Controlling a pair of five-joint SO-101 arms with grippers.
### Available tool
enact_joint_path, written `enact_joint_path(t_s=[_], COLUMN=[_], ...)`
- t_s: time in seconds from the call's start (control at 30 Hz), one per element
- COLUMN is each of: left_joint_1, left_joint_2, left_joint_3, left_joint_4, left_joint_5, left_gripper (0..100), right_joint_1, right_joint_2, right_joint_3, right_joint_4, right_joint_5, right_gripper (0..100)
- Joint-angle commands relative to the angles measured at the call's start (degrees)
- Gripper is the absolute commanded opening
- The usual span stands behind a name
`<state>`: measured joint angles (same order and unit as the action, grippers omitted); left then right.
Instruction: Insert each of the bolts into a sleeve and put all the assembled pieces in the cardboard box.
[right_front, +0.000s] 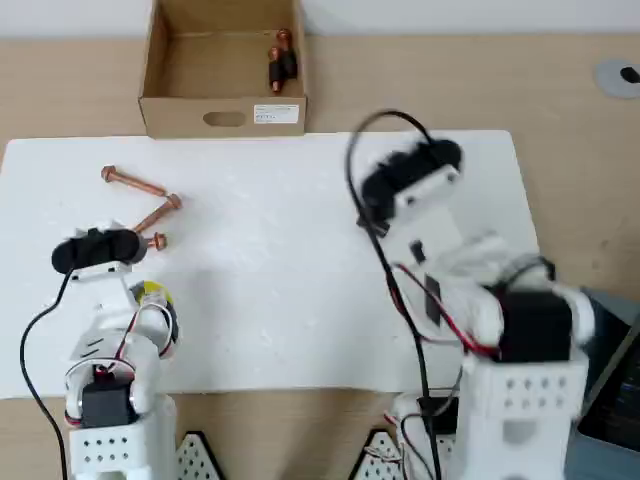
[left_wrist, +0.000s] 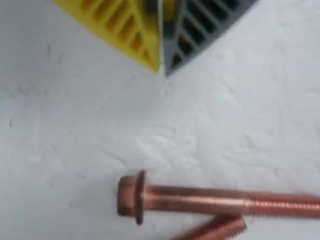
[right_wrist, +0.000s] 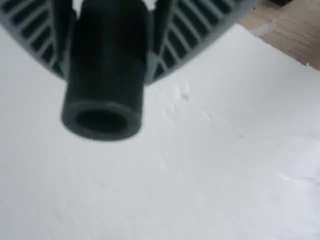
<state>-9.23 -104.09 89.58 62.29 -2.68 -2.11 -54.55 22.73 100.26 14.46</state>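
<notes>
Right gripper (right_wrist: 107, 50) clamps a black sleeve (right_wrist: 105, 85) with its bore facing outward, likely presented to receive a bolt. Left gripper (left_wrist: 161, 67) is pinched closed and empty over the white mat (right_front: 300, 280), near a loose bolt (left_wrist: 210, 200); pickup not begun. Assembled pieces (right_front: 281, 62) lie in the cardboard box (right_front: 158, 100).

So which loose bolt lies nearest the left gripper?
The bolt nearest the arms' bases, its head right beside the left gripper; the other two lie farther toward the cardboard box.
</notes>
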Motion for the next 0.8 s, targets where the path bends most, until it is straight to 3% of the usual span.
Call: enact_joint_path(t_s=[0.0,0.33,0.77], left_joint_1=[-0.4,-0.4,-5.8], left_joint_2=[0.4,25.2,64.0], left_joint_3=[-7.1,-31.5,-58.3], left_joint_4=[0.5,3.3,3.3], left_joint_5=[-0.5,-0.5,-0.3], left_gripper=[0,0,0], right_joint_1=[7.8,14.0,19.0], right_joint_2=[-5.8,-14.9,-20.4], right_joint_3=[5.1,15.8,21.1], right_joint_4=[-3.6,-9.8,-12.8], right_joint_5=[-3.7,-13.2,-13.9], right_gripper=[0.9,0.9,0.9])
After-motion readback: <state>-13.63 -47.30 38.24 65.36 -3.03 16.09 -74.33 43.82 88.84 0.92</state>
